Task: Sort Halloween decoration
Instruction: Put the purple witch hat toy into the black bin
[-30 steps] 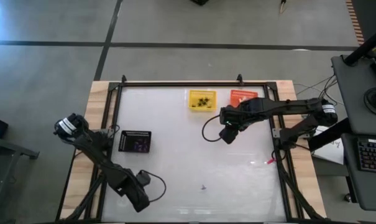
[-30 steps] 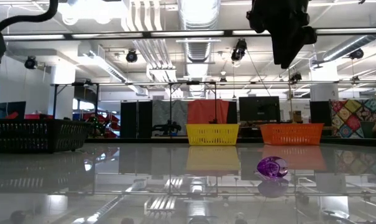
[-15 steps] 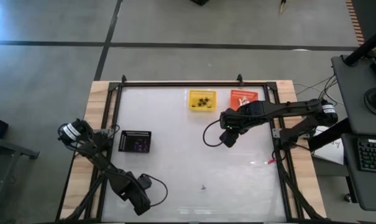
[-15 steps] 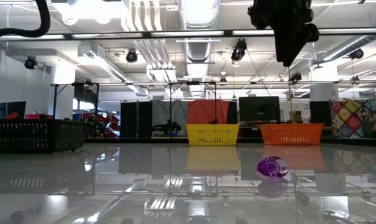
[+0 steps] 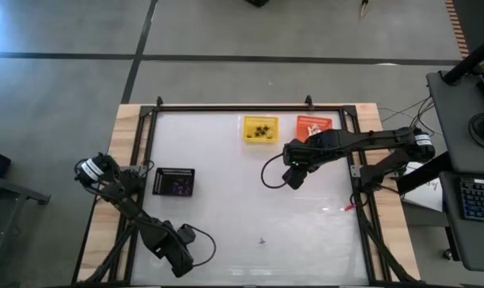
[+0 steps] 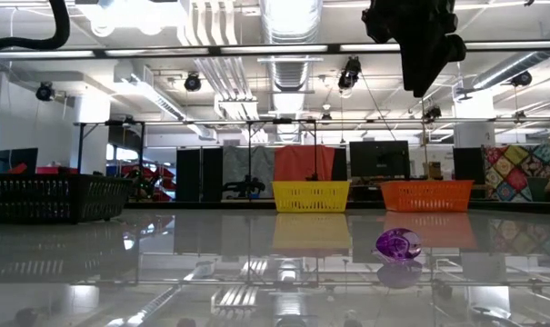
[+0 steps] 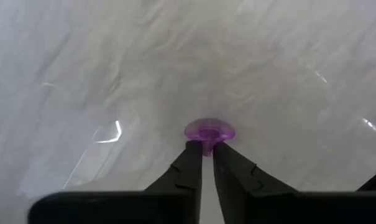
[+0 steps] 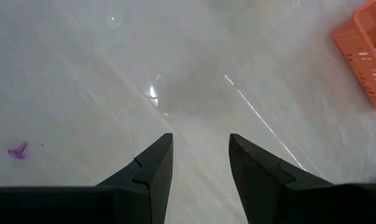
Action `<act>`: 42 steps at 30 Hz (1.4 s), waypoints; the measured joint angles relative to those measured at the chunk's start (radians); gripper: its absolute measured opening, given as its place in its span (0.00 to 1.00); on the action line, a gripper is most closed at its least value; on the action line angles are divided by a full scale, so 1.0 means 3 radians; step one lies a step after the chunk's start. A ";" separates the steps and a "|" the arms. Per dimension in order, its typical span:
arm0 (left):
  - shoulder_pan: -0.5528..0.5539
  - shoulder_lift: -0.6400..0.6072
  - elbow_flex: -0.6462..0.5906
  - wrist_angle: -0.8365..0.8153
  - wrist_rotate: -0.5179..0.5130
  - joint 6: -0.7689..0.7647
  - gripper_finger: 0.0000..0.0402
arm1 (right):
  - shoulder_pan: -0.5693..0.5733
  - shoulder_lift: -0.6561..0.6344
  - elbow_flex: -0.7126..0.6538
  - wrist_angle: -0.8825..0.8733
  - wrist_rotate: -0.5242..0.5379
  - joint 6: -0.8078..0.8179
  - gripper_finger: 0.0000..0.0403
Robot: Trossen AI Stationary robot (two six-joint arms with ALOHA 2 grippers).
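Purple trinket [image 7: 209,133]: pinched at tips of near-closed left end effector [image 7: 202,147]; black basket [image 5: 174,182] behind-left; right end effector [image 8: 200,149] open, empty

No text, label, brand, number or sign can be read in any of the views. The baskets, the arms and the desk show no legible marking, and the screens and banners in the room beyond are too small to make out.
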 joint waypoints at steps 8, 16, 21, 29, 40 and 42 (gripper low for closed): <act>-0.0001 -0.0049 0.0052 0.0043 -0.0048 0.0069 0.00 | 0.0000 0.0000 -0.0001 0.0001 0.0004 -0.0002 0.36; 0.0007 -0.0180 0.0229 -0.0014 -0.0246 0.0185 0.00 | 0.0000 0.0000 -0.0001 0.0001 0.0089 -0.0003 0.36; 0.0026 -0.0247 0.0370 -0.0523 -0.0393 0.0239 0.00 | 0.0052 0.0000 -0.0001 0.0004 0.0088 0.0009 0.36; 0.0175 -0.0750 0.0388 -0.1306 -0.0848 0.0082 0.00 | 0.0211 0.0000 -0.0001 0.0073 0.0084 0.0042 0.36; 0.0693 -0.1323 0.0349 -0.2340 -0.1332 0.0118 0.00 | 0.0299 0.0001 -0.0003 0.0263 0.0084 0.0052 0.36; 0.0834 -0.1392 0.0294 -0.2504 -0.1333 0.0154 0.00 | 0.0299 0.0001 -0.0004 0.0260 0.0084 0.0057 0.36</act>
